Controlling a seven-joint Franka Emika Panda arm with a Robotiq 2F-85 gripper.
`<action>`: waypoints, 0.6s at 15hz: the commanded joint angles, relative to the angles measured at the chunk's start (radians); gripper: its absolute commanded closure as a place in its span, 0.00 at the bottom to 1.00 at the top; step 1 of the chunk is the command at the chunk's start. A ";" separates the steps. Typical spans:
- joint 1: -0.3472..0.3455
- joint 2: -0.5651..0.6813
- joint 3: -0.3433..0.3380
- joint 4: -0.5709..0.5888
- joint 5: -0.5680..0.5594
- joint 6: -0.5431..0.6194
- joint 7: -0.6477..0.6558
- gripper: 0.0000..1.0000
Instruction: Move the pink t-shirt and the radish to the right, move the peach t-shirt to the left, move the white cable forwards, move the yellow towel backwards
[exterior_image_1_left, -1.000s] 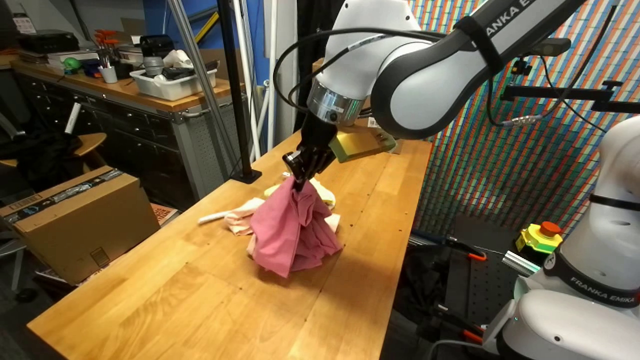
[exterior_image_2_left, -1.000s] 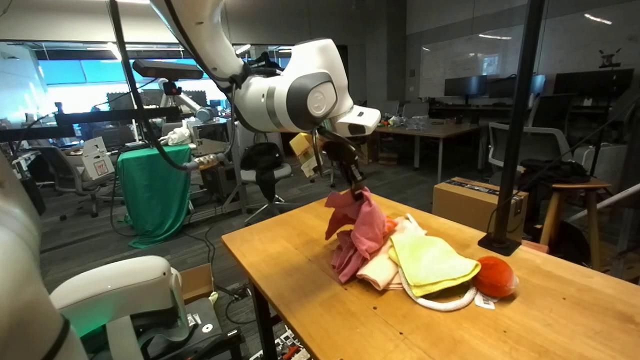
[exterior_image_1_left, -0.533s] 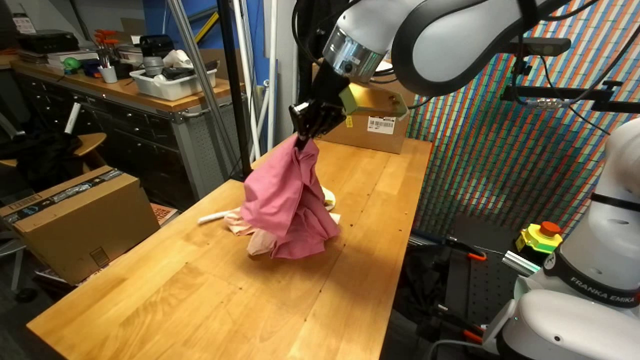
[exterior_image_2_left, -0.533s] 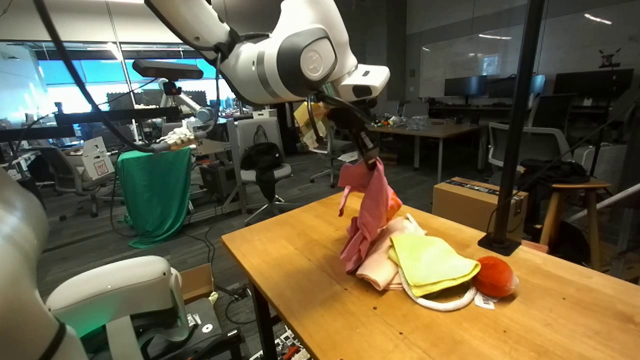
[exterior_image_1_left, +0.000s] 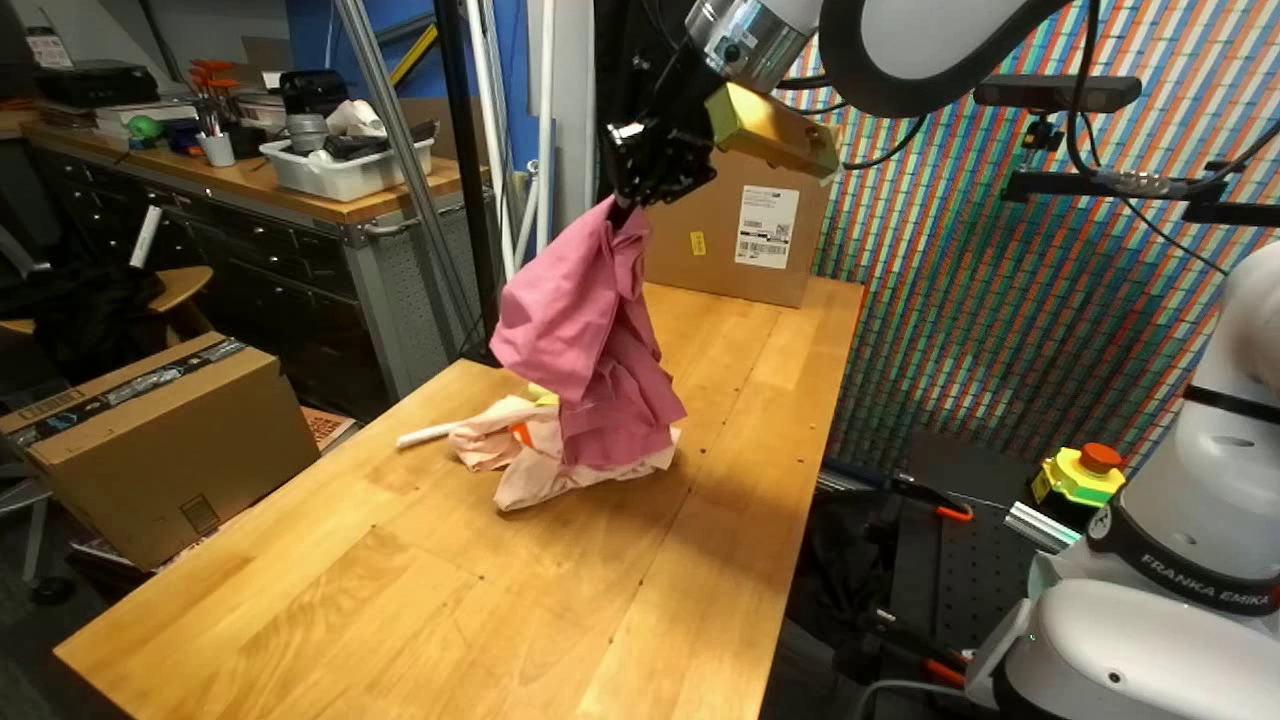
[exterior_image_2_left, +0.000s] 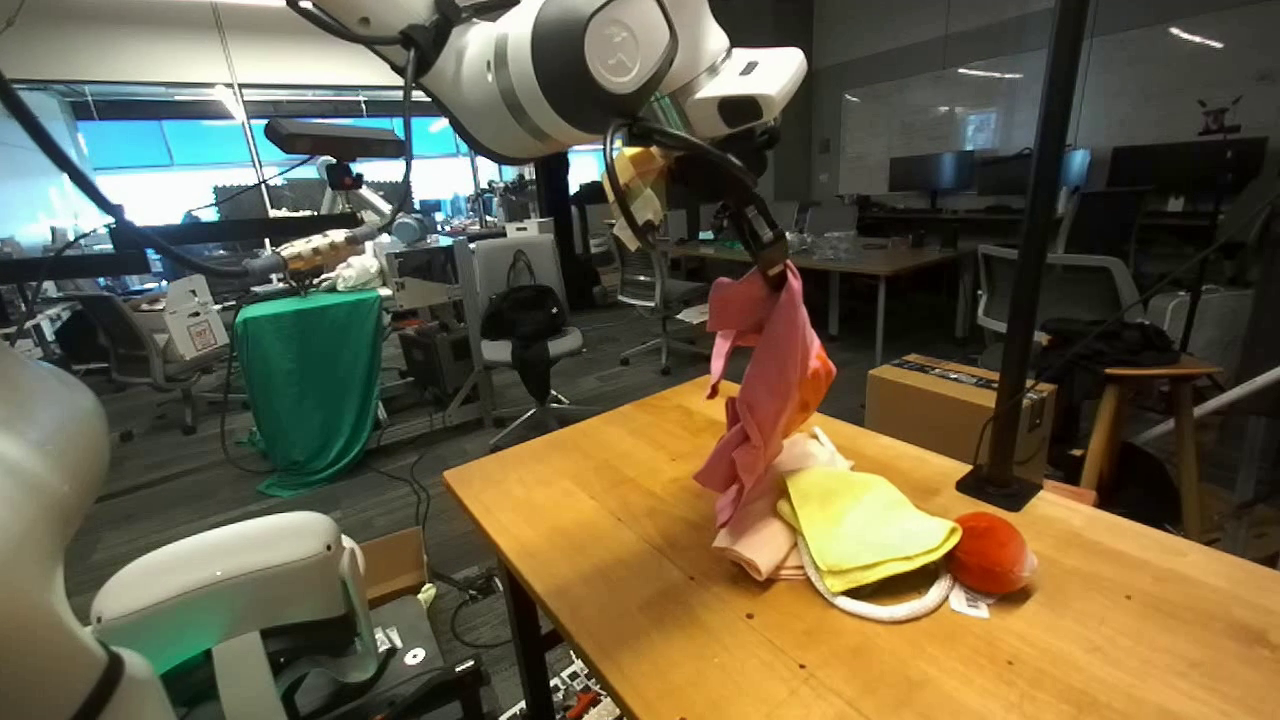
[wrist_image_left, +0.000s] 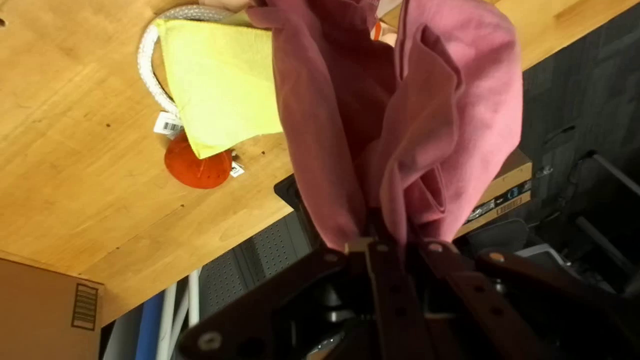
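Note:
My gripper (exterior_image_1_left: 618, 210) is shut on the top of the pink t-shirt (exterior_image_1_left: 585, 320), which hangs down in folds; the wrist view shows its jaws (wrist_image_left: 392, 230) pinching the cloth. The shirt's lower end hangs over the crumpled peach t-shirt (exterior_image_1_left: 545, 475); I cannot tell whether they touch. In an exterior view, the folded yellow towel (exterior_image_2_left: 870, 520) lies beside the peach t-shirt and on the white cable (exterior_image_2_left: 885, 608), which loops out from under it. The red-orange radish (exterior_image_2_left: 990, 553) touches the towel's corner; it also shows in the wrist view (wrist_image_left: 197, 165).
A black post (exterior_image_2_left: 1000, 490) stands at the table's (exterior_image_1_left: 400, 600) edge near the radish. A cardboard box (exterior_image_1_left: 720, 235) stands at one table end. Another box (exterior_image_1_left: 170, 450) is on the floor beside the table.
My gripper has risen with the pink t-shirt, which has come up off the table. More of the peach t-shirt now shows beneath it. The towel, cable and radish have not moved.

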 joint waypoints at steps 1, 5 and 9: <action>-0.053 -0.057 0.020 -0.020 0.027 -0.016 0.015 0.93; -0.123 -0.086 0.024 -0.043 0.011 -0.029 0.060 0.93; -0.203 -0.117 0.034 -0.073 -0.014 -0.036 0.126 0.93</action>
